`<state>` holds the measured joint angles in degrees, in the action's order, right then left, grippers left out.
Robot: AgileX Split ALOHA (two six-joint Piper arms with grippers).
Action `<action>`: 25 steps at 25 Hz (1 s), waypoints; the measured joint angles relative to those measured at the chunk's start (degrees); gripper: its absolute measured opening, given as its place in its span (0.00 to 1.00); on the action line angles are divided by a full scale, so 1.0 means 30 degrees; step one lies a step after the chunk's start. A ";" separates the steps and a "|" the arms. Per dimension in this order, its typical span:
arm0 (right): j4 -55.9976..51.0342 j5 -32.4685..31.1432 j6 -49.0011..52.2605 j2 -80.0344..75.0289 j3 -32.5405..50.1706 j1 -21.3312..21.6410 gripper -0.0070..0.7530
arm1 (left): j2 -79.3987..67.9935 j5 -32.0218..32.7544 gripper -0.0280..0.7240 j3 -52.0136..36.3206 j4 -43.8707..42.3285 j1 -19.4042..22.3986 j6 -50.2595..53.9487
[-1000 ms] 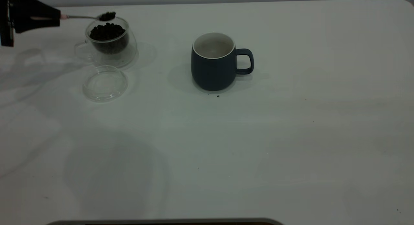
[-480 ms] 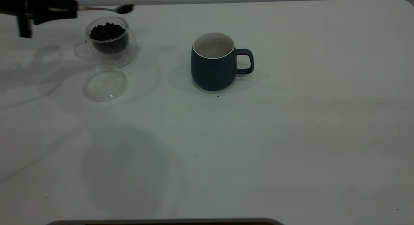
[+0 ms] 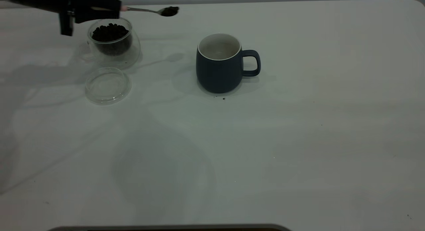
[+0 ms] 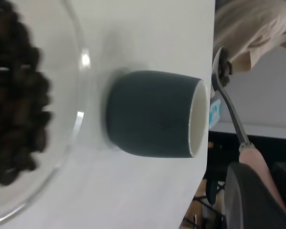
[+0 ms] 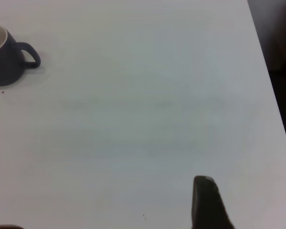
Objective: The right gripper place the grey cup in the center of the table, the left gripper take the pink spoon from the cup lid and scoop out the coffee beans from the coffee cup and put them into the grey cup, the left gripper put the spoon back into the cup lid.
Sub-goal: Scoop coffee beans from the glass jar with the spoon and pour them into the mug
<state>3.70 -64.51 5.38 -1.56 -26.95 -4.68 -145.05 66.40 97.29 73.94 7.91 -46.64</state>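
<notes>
Pink-handled and loaded with coffee beans (image 3: 170,10), the pink spoon (image 3: 151,10) is clenched in the left tool (image 3: 118,8), its long axis pointing toward the grey cup (image 3: 218,63). That cup stands mid-tabletop (image 3: 298,141), to the right of the spoon bowl and lower. The right tool (image 5: 207,202) seems parked well off; its state is unclear.

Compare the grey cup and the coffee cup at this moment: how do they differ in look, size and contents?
The grey cup is opaque dark blue-grey with an off-white inside; the coffee cup is clear glass. The grey cup is the larger vessel; the coffee cup is smaller. The grey cup appears empty, while the coffee cup holds a heap of coffee beans. Both stand upright on the table, and each has a loop handle.
</notes>
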 joint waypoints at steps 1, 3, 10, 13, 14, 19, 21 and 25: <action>0.0000 0.0000 0.0000 0.0000 0.0000 0.0000 0.61 | 0.0000 0.0000 0.19 0.0000 0.0021 -0.0186 0.0000; 0.0000 0.0000 0.0000 0.0000 0.0000 0.0000 0.61 | 0.0000 0.0000 0.19 0.0000 0.0021 -0.0535 0.0000; 0.0000 0.0000 0.0000 0.0000 0.0000 0.0000 0.61 | 0.0000 0.0000 0.19 0.0000 0.0038 -0.1735 -0.0340; 0.0000 0.0000 0.0000 0.0000 0.0000 0.0000 0.61 | 0.0000 0.0000 0.19 0.0000 0.0038 -0.2227 -0.0509; 0.0000 0.0000 0.0000 0.0000 0.0000 0.0000 0.61 | 0.0000 0.0000 0.19 0.0000 0.0038 -0.2348 -0.0709; 0.0000 0.0000 0.0000 0.0000 0.0000 0.0000 0.61 | 0.0000 0.0000 0.19 0.0000 0.0021 -0.2567 -0.1448; 0.0000 0.0000 0.0000 0.0000 0.0000 0.0000 0.61 | 0.0000 0.0000 0.19 0.0000 -0.0014 -0.2572 -0.1934; 0.0000 0.0000 0.0000 0.0000 0.0000 0.0000 0.61 | 0.0000 0.0000 0.19 0.0000 -0.0035 -0.2572 -0.3360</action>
<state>3.70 -64.51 5.38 -1.56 -26.95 -4.68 -145.05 66.40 97.29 73.84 0.19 -56.72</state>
